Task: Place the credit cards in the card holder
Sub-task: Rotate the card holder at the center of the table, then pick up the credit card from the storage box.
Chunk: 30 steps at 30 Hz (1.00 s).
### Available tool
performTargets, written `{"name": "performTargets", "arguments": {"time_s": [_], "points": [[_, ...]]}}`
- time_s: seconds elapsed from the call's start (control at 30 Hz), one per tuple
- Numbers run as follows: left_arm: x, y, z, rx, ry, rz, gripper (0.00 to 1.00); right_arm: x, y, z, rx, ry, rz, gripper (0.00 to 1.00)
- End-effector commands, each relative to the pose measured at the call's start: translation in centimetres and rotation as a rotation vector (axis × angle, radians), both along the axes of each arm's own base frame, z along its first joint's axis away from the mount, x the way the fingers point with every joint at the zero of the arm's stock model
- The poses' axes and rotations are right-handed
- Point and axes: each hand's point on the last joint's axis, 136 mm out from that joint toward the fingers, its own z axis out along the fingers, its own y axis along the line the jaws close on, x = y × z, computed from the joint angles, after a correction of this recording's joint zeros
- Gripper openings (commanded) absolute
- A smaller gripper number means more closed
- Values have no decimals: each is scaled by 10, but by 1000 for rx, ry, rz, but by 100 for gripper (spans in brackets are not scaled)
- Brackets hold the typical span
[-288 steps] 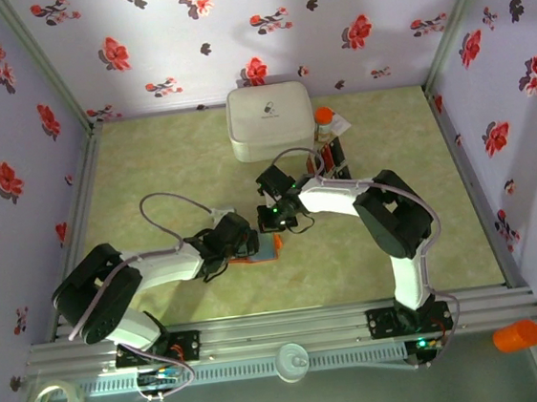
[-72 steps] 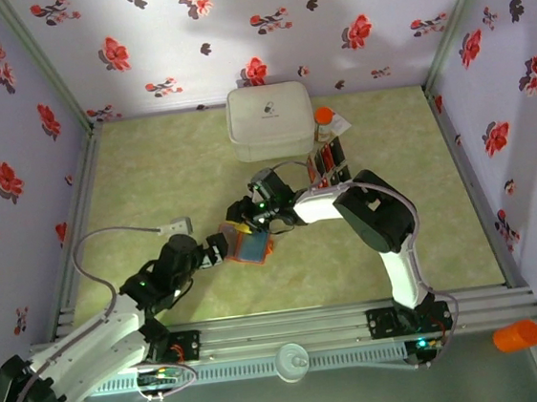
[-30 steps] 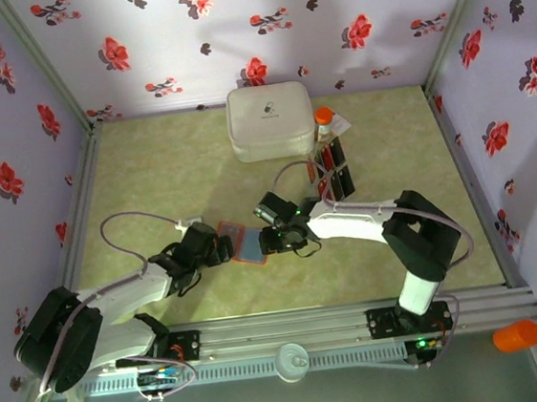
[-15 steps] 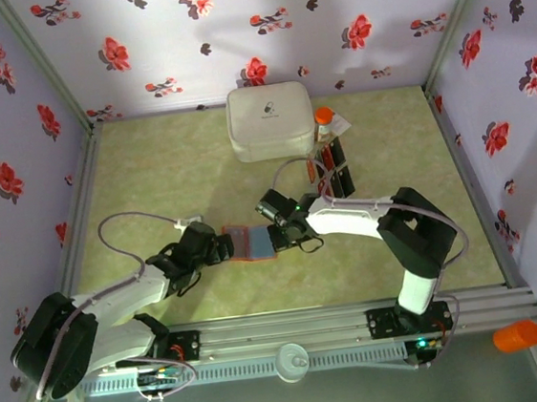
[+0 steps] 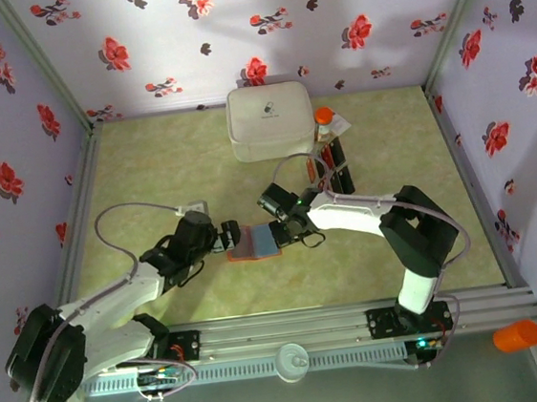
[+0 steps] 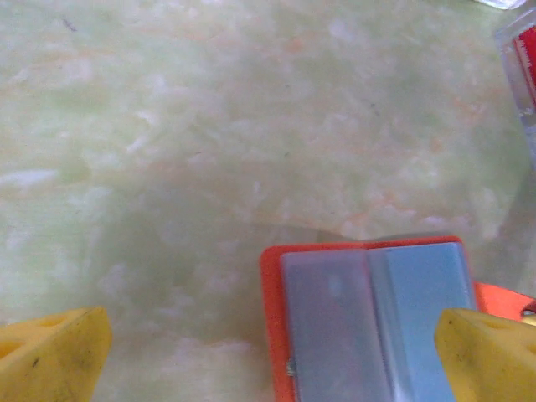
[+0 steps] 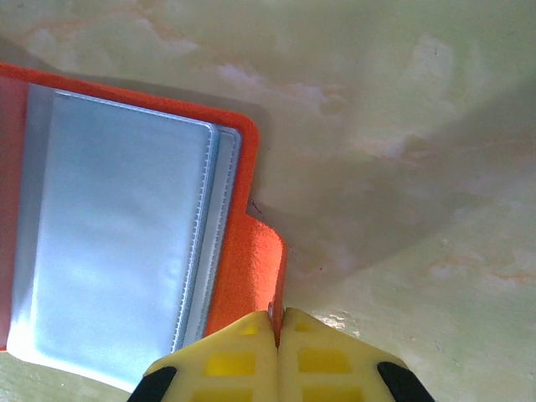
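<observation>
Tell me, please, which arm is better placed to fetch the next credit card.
Left, probably: the left tool stands open and empty by the card holder, while the right tool is shut on its orange flap. The credit cards stand farther right, though.

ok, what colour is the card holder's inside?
Pale blue-grey plastic sleeves inside the bright orange card holder; shows best in the right wrist view.

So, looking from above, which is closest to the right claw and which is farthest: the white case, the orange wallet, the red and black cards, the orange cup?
From the right claw:
1. Orange wallet: pinched in the claw, just to its left.
2. Cards: farther back, to the right.
3. White case: by the back wall.
4. Orange cup: outside the rail, near right corner.
</observation>
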Motion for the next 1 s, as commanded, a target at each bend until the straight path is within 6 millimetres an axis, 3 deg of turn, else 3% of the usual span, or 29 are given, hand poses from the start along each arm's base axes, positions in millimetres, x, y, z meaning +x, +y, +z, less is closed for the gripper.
{"name": "performTargets", "arguments": {"time_s": [0.0,0.2,0.4,0.57,0.67,0.8,0.97], "points": [[0,-11,-2,-4,25,-59,100,2,0,16,27,-22,0,1],[-9,-13,-30,56,105,-92,100,-1,-3,13,29,-17,-8,3],[-17,-2,-58,129,170,-77,100,-2,-5,9,22,-11,-13,6],[-19,4,-65,151,179,-62,100,-3,-5,8,20,-9,-13,12],[-20,7,-67,159,180,-53,100,-2,-7,11,19,-9,-16,20],[-21,10,-69,167,181,-44,100,3,-7,26,46,-24,-26,31],[-22,13,-73,177,187,-37,100,19,-20,55,67,-74,-63,35]]}}
